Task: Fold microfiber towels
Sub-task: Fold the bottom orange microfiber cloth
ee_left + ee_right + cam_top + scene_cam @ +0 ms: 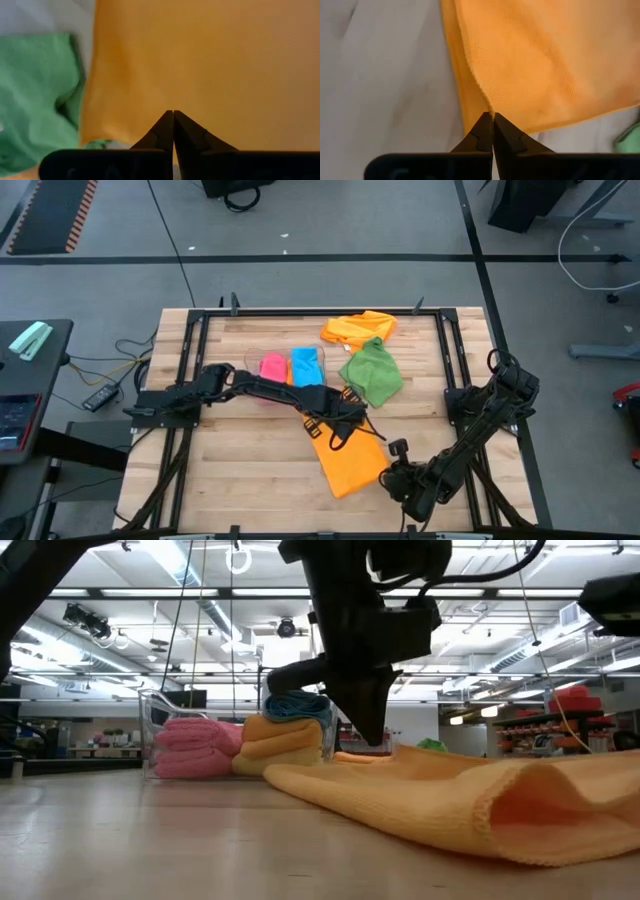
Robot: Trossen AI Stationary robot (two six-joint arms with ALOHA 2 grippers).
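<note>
A clear plastic bin (pixel 255 358) sits on the wooden table (pixel 240 460), with grey floor (pixel 300 275) beyond.

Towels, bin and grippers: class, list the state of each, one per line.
Orange towel: being folded over, pinched at two edges.
Green towel: crumpled, unfolded.
Second orange towel: crumpled.
Bin: holds folded towels.
Left gripper: shut on orange towel.
Right gripper: shut on orange towel.

Bright, even light from ceiling strips (pixel 480 615); both wrist views are soft and blurred close up.
</note>
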